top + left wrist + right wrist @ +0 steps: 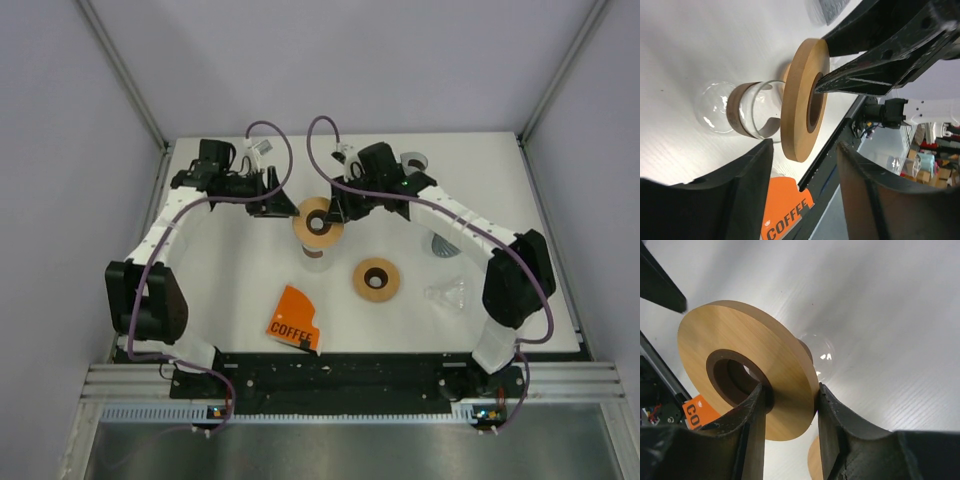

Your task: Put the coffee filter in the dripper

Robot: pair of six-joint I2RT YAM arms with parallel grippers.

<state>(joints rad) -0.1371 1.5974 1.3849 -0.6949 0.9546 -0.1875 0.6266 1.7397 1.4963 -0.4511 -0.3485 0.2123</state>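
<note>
A wooden ring [318, 222] is held above a glass carafe [316, 258] at mid-table. My right gripper [335, 212] is shut on this ring [740, 335], one finger in the hole and the other against the outer rim; right gripper [790, 395]. My left gripper [272, 205] stands open just left of the ring [800, 100], its fingers clear of it; left gripper [805, 155]. A clear glass cone, seemingly the dripper [447, 293], lies at the right. Behind it lies a grey ribbed cone [445, 243], possibly the coffee filter.
A second wooden ring [376, 279] lies flat near the centre. An orange packet marked COFFEE [293, 318] sits near the front edge. A grey ring-shaped piece [413, 160] is at the back right. The carafe [735, 110] shows under the ring.
</note>
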